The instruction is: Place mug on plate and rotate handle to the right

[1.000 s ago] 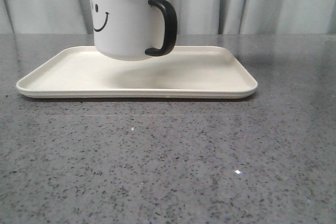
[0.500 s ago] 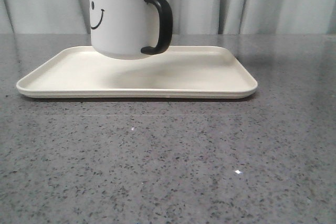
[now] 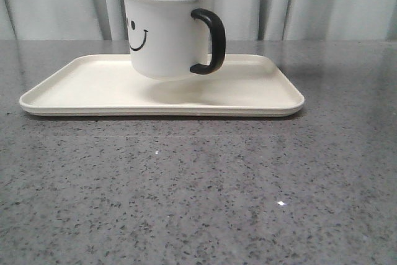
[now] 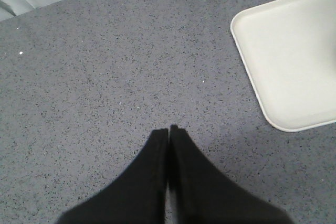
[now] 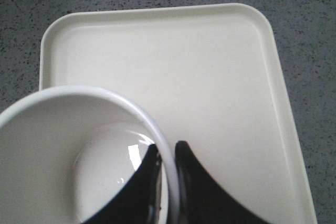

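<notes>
R gripper (image 5: 167,182) pinches white mug (image 3: 166,29) by its rim, one finger in, one out; mug hangs just above cream tray (image 3: 260,100), near mid | L gripper (image 4: 168,132) shut, empty, over bare counter (image 3: 198,190) | lower straight, release only once seated; black handle (image 3: 211,41) pts R already | vs 0.5 s ago: mug lower, shifted R.

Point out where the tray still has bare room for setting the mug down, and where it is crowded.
The plate is bare on both sides of the mug: a wide patch toward its left rim and another right of the handle. The only crowded spot is under the mug, pinched at its rim by the right gripper.
</notes>
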You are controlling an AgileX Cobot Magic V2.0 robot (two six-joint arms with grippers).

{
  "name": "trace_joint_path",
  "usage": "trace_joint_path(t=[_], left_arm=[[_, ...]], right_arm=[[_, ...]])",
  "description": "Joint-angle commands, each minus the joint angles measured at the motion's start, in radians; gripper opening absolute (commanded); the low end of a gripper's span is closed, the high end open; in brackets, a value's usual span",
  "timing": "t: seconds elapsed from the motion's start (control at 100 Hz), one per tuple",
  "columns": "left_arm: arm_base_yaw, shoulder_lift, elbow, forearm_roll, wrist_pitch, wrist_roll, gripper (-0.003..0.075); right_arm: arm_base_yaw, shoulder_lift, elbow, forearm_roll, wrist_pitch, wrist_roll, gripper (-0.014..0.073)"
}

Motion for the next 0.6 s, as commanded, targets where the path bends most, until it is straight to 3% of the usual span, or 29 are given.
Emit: trace_joint_path(t=[0.0,0.37,0.59], left_arm=[[-0.006,-0.005,-0.020,0.016,-0.017,-0.012,-0.0020],[-0.006,-0.005,-0.020,0.016,-0.017,-0.012,-0.0020],[-0.006,-0.005,-0.020,0.016,-0.017,-0.012,-0.0020]], right_arm=[[-0.006,-0.063,-0.023,0.041,0.091,-0.026,-0.0065],[0.045,-0.063,-0.023,-0.137,0.091,-0.071,-0.0065],[0.053,-0.063,-0.023,-0.151,0.091,-0.073,-0.0065]])
